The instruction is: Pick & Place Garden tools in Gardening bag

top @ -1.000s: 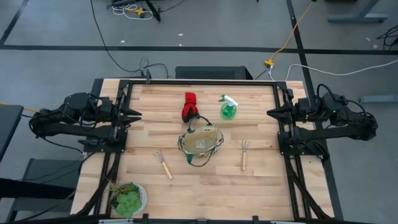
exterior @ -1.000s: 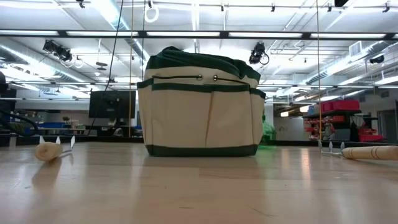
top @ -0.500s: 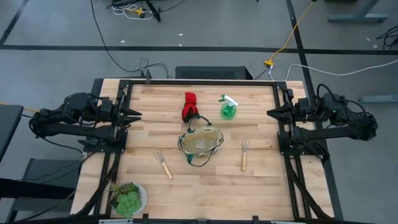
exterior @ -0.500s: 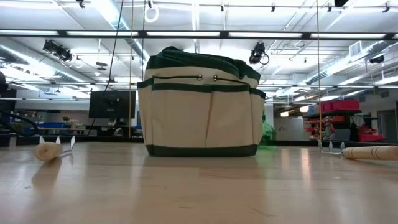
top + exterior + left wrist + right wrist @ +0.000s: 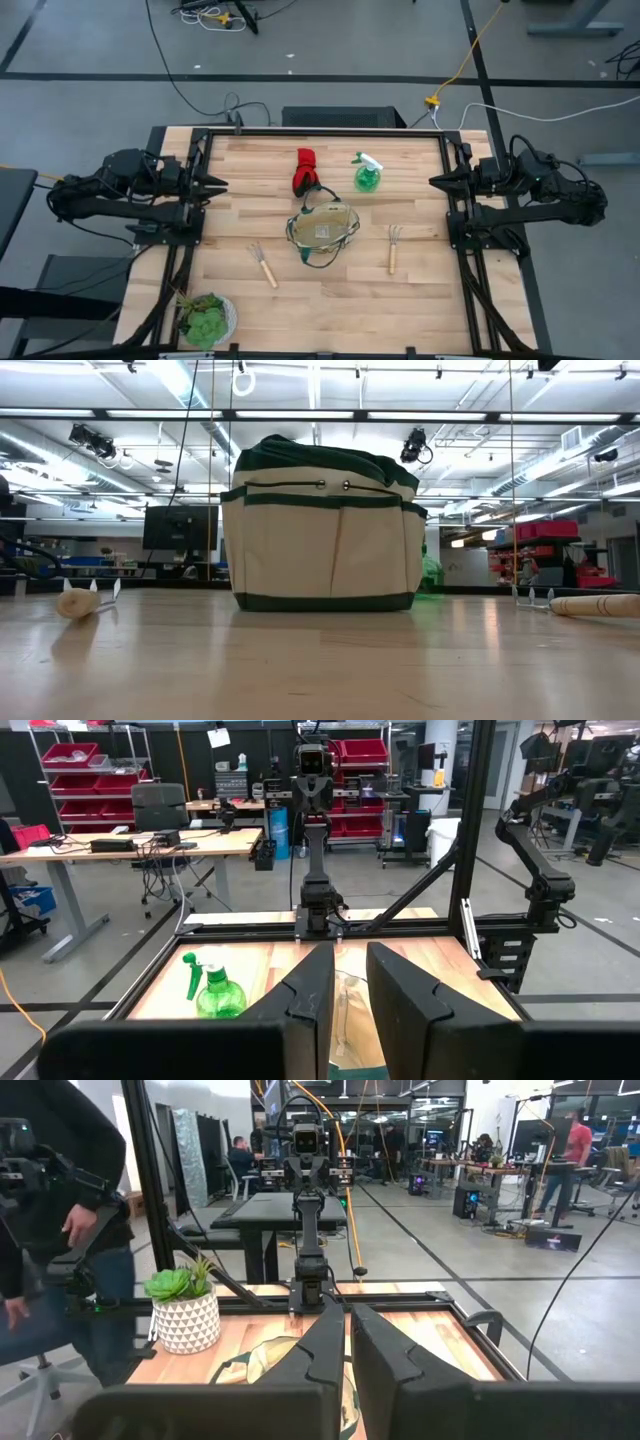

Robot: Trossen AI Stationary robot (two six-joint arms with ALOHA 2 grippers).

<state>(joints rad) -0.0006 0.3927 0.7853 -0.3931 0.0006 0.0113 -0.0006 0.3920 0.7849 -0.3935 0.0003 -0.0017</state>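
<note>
The gardening bag (image 5: 323,232) stands upright on its base at the table's middle, tan with a dark green rim (image 5: 320,530). A red-and-black glove bundle (image 5: 304,172) and a green spray bottle (image 5: 367,175) stand behind it. Two hand rakes lie flat on the table, one (image 5: 263,264) at the bag's near left and one (image 5: 393,246) at its right. My left gripper (image 5: 215,184) hovers level at the table's left edge, its fingers a little apart (image 5: 350,960) on nothing. My right gripper (image 5: 437,181) hovers level at the right edge, shut and empty (image 5: 348,1315).
A green plant in a white pot (image 5: 205,318) stands at the table's near left corner. Black frame rails (image 5: 195,230) run along both side edges. A person (image 5: 60,1230) stands beyond the table's near left corner. Bare wood lies in front of the bag.
</note>
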